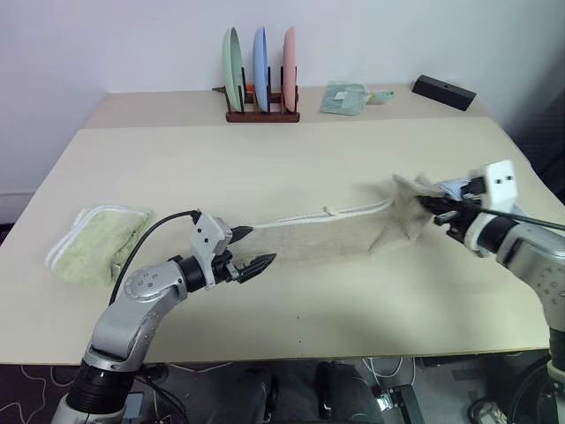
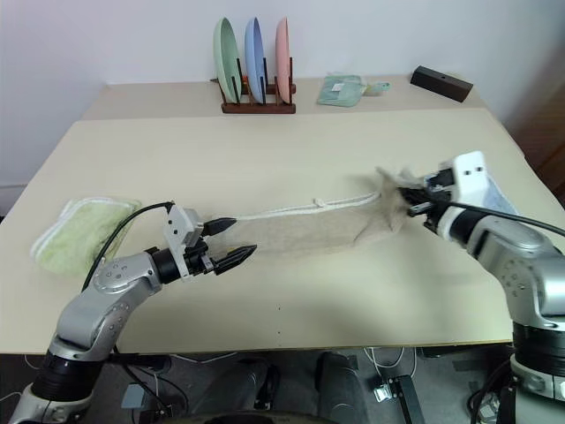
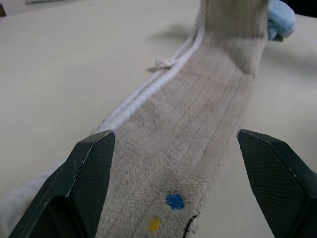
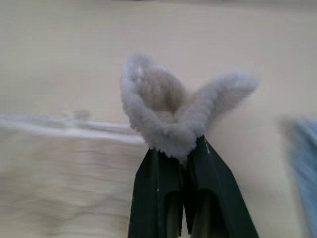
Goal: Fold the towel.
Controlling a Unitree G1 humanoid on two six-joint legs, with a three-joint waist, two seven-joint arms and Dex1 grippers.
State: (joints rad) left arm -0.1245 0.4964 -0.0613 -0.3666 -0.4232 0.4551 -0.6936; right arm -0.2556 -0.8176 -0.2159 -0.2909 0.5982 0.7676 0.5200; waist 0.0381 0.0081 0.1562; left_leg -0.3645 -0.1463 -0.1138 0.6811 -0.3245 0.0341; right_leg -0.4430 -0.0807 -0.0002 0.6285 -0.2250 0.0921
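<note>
The beige towel [image 1: 327, 237] lies as a long narrow strip across the table [image 1: 265, 168], its white corded edge and small loop [image 1: 331, 211] on the far side. Its right end is bunched and lifted off the table, and my right gripper [image 1: 430, 207] is shut on it; in the right wrist view the pinched tuft [image 4: 163, 109] stands up out of the closed fingertips [image 4: 198, 168]. My left gripper [image 1: 261, 245] is open at the towel's left end, with the towel [image 3: 198, 124] running out between its fingers [image 3: 89, 168]. Small blue and yellow stitched marks [image 3: 173, 201] show there.
A folded light green towel [image 1: 97, 240] lies at the left edge. A light blue towel [image 1: 455, 187] lies beside the right gripper. At the back stand a plate rack [image 1: 261, 84] with three plates, a green packet [image 1: 344, 97] and a black box [image 1: 443, 92].
</note>
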